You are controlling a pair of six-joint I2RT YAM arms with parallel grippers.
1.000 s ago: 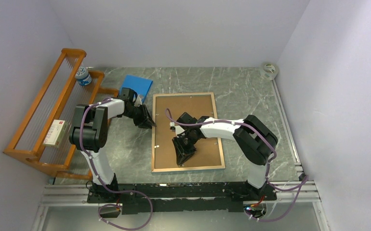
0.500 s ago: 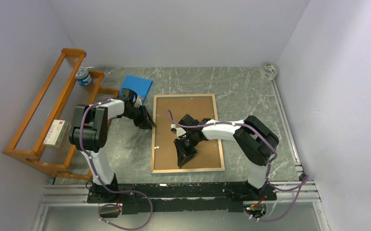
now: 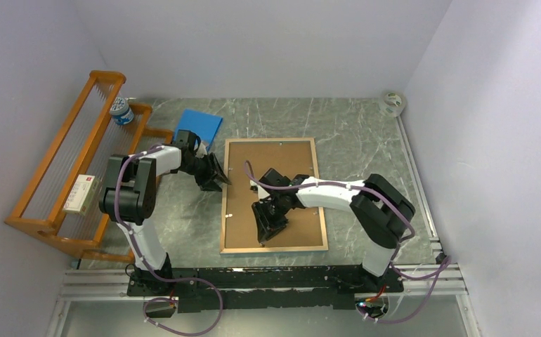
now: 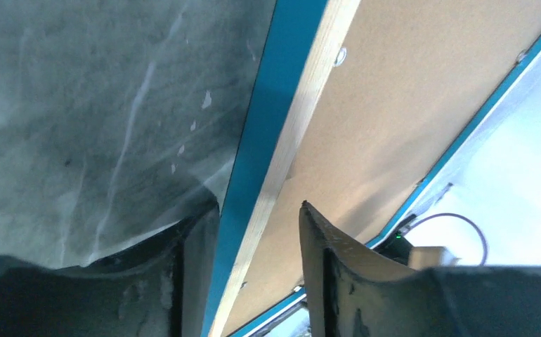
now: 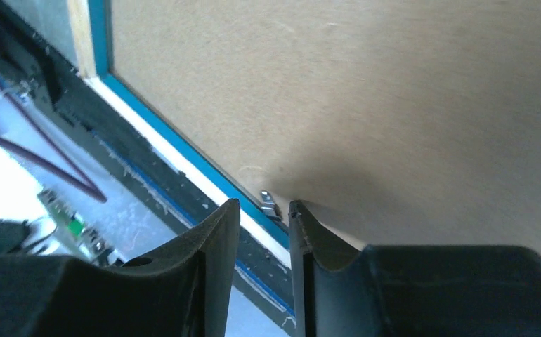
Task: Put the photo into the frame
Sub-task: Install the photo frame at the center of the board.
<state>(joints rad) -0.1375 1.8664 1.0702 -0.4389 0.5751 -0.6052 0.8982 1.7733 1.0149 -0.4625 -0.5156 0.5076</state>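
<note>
The frame (image 3: 223, 217) lies face down on the table, light wood rails up, with the brown backing board (image 3: 282, 158) set in it. The photo does not show. My left gripper (image 3: 218, 177) sits at the frame's left rail; in the left wrist view (image 4: 259, 205) the blue-and-wood rail (image 4: 275, 140) runs between the narrowly parted fingers, with board showing beside it. My right gripper (image 3: 262, 236) is low over the board near the frame's near rail. In the right wrist view (image 5: 264, 203) its fingers stand slightly apart, with a small metal tab (image 5: 270, 206) at the tips.
An orange wooden rack (image 3: 50, 182) stands at the left with a small box (image 3: 83, 194) and a blue-white jar (image 3: 120, 111). A flat blue pad (image 3: 199, 126) lies behind the left gripper. A tape roll (image 3: 393, 102) sits at the far right corner.
My right gripper has barely moved over the board, but its elbow has swung out to the right. The left gripper and the frame have barely moved.
</note>
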